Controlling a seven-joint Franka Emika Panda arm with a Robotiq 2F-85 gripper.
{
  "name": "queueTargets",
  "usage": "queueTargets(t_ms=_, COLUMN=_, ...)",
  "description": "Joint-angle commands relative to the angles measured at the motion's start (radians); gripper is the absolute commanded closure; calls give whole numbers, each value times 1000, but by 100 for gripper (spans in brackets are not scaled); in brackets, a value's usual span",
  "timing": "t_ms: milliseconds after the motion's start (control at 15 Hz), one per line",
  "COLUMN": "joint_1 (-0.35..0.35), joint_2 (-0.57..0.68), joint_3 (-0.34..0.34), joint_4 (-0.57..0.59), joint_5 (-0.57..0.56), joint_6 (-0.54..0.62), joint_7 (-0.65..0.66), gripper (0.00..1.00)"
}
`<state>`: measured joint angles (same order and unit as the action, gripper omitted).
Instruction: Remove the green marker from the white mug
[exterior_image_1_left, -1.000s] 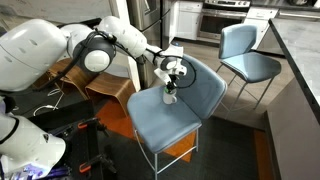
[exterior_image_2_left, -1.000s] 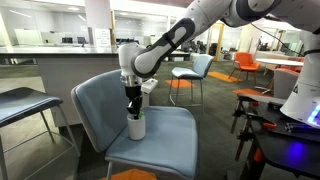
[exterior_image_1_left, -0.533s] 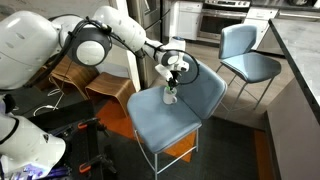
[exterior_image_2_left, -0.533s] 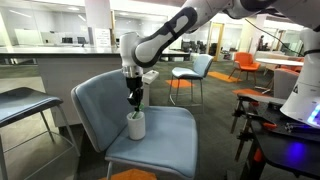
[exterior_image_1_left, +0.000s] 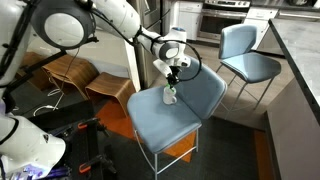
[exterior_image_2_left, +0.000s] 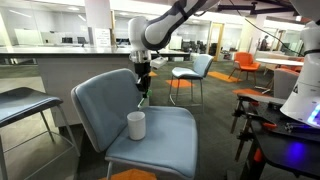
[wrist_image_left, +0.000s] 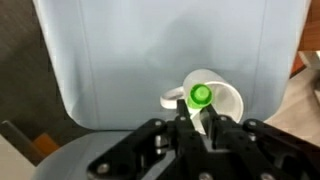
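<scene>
Green marker (exterior_image_2_left: 144, 98) higher, above white mug (exterior_image_2_left: 136, 125)

The arm (exterior_image_1_left: 113, 14) is a chain of fat, glossy white tubes, rounded at every bend, with a broad dark ring around the big round joint (exterior_image_1_left: 64, 25) towards its thick end. At the tip it narrows to a small white wrist block (exterior_image_1_left: 172, 47), and beyond that sits the hand (exterior_image_2_left: 143, 86), slim and matt black. In the wrist view its housing is a blocky black mass with two dark fingers (wrist_image_left: 184, 120).
</scene>
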<state>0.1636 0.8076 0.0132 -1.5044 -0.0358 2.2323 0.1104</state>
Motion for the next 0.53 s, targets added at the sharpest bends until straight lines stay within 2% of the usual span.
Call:
queueTargets(t_ms=0, joint_1=16, joint_2=-129, joint_3=-49, joint_4=-190, joint_5=-36, joint_6=87, joint_7=95, gripper=95)
queueTargets(t_ms=133, joint_1=28, joint_2=-161, joint_3=-81, joint_4=-260, joint_5=-64, joint_6=115, joint_7=148, gripper=95)
queueTargets(t_ms=200, joint_1=17, joint_2=-168, joint_3=-76, joint_4=-297, joint_5=-69, joint_6=139, joint_7=139, gripper=95)
queueTargets(t_ms=467, joint_1=-53, joint_2=-151, joint_3=-13, joint_4=-432, joint_5=-30, joint_6=352, joint_7=3, gripper=95)
